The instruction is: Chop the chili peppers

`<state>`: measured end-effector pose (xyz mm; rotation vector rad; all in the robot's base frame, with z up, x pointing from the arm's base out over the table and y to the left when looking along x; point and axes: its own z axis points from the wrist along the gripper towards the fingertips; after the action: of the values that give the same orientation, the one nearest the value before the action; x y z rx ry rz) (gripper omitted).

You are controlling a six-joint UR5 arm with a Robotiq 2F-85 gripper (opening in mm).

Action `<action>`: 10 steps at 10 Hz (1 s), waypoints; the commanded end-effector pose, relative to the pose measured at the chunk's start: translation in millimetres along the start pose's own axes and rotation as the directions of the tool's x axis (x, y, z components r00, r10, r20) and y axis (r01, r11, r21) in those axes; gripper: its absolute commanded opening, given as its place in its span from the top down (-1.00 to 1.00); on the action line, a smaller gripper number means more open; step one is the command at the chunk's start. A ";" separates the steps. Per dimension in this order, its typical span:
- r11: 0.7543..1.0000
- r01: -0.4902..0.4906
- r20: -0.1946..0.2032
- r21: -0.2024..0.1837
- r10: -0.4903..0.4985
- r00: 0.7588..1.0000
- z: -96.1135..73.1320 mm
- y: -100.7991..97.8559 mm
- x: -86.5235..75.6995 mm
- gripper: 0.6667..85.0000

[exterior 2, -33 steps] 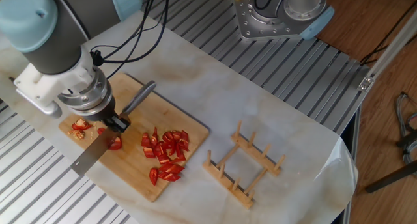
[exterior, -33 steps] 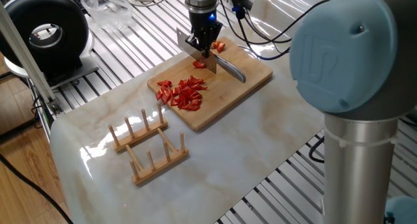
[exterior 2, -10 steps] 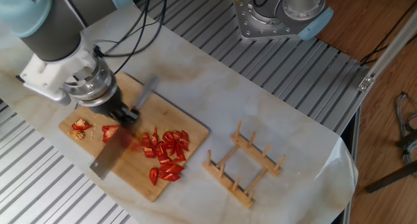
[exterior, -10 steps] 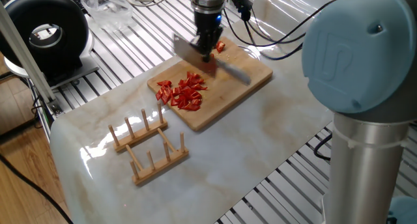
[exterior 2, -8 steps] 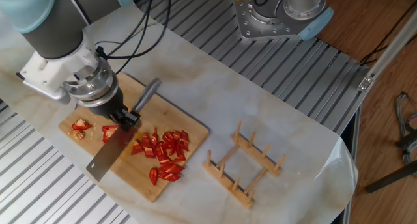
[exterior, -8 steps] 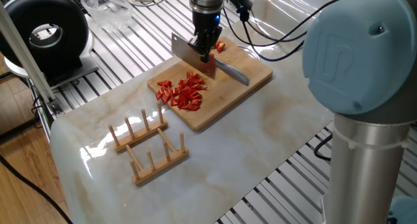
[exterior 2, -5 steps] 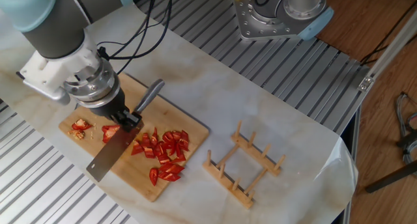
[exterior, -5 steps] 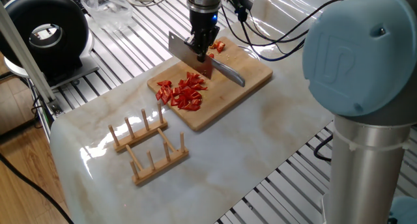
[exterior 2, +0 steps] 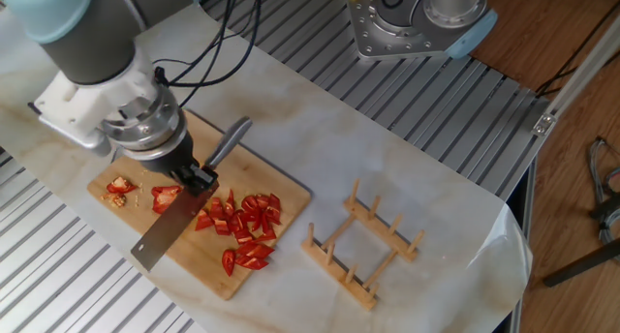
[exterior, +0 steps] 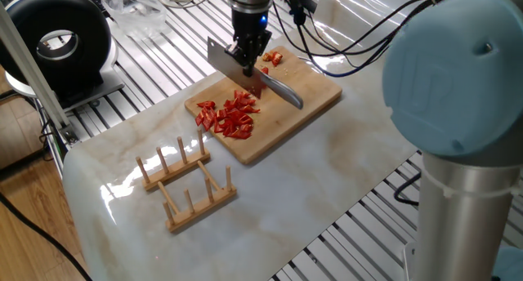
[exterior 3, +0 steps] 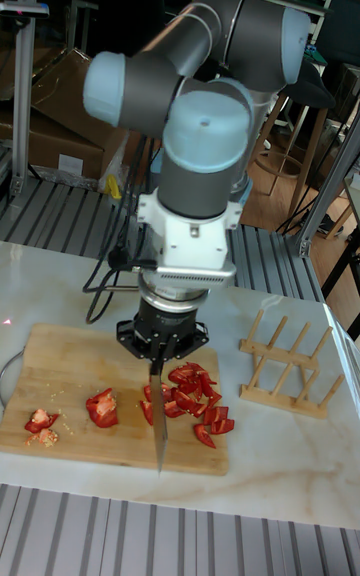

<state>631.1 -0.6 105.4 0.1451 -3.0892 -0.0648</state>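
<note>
Mostly the chili peppers (exterior 2: pixel 244 227) lie as a loose heap of small glossy red bits on the wooden cutting board (exterior 2: pixel 276 246); in the tall fixed view the heap (exterior 3: pixel 192 396) sits at the board's (exterior 3: pixel 60 346) right end, one chunk (exterior 3: pixel 101 406) lies alone near the middle, and a smaller scrap with pale seeds (exterior 3: pixel 40 422) is toward the left end. The board is pale, flat and rectangular, resting on a glossy marbled white tabletop (exterior: pixel 310 175) — that top lies over ribbed metal slats (exterior 2: pixel 455 110).

The gripper (exterior 2: pixel 201 175) is pinched on a knife (exterior 2: pixel 174 231) at the spine where blade meets handle; the broad grey blade (exterior: pixel 233 67) is matte steel, the rounded metal handle (exterior: pixel 282 91) sticks out behind. In the tall fixed view the blade (exterior 3: pixel 157 406) points edge-down between the lone chunk and the heap, just beside the heap.

Beyond the board's end, a small wooden rack (exterior: pixel 184 181) of upright pegs on two rails stands apart on the tabletop — its slots hold nothing.
</note>
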 end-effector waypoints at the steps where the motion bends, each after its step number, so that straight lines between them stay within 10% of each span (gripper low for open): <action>1: 0.993 -0.088 0.049 0.077 0.084 0.995 -17.4 -5.4 6.7 0.98; 4: 0.981 -0.026 0.068 0.193 0.013 0.998 -24.0 -34.2 9.5 0.98; 6: 0.954 0.154 -0.003 0.258 -0.158 0.987 -27.3 -50.2 16.6 0.98; 10: 0.839 0.498 -0.048 0.221 -0.500 0.865 -16.4 -49.3 -6.5 0.98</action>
<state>630.0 -48.1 124.5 0.6303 -3.0491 0.2914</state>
